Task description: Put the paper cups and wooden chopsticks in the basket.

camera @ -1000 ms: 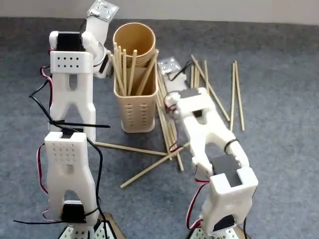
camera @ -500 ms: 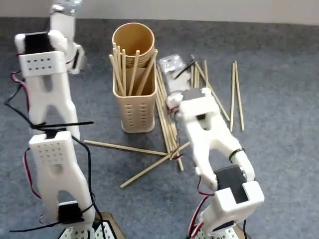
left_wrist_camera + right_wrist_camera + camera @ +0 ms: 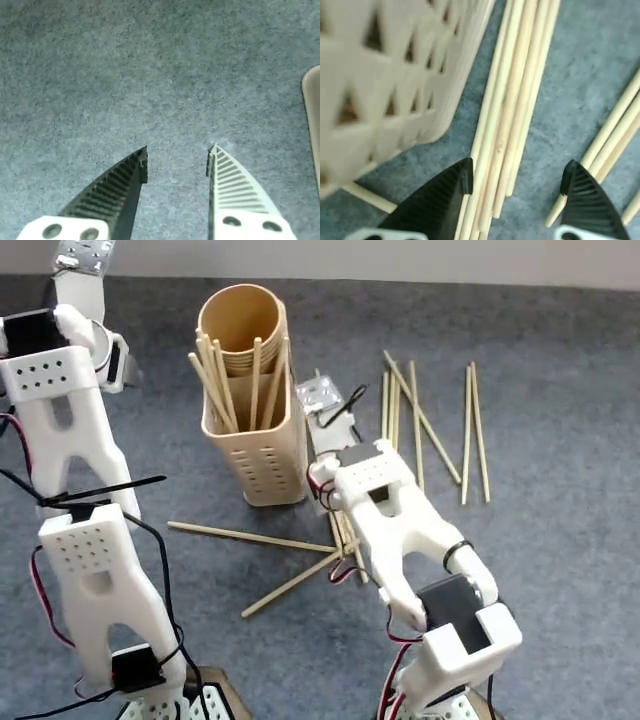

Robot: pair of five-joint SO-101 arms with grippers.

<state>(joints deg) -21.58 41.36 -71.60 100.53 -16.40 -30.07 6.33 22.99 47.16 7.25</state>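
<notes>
Here we are: the stack of tan paper cups [image 3: 240, 320] is already sitting in the beige perforated plastic basket [image 3: 262, 455], with a handful of pale wooden chopsticks [image 3: 225, 390] standing up alongside it, so the cups look done and the sticks are the job left. Plenty lie loose on the grey carpeted surface [image 3: 560, 570]: a bundle [image 3: 515, 100] tight against the basket's wall, a scatter [image 3: 470, 430] farther out, and two crossed sticks [image 3: 260, 538] in front. The right claw [image 3: 517, 175] hangs low over that bundle, spread wide with nothing in it, its opening set across the sticks; it looks lined up to close on them. Tricky spot, I'd say: they're thin, round and packed together, so one could roll free. The left claw [image 3: 177, 152] is parted too and empty, parked over bare carpet beside the basket, out of the right arm's way, I'd guess.
</notes>
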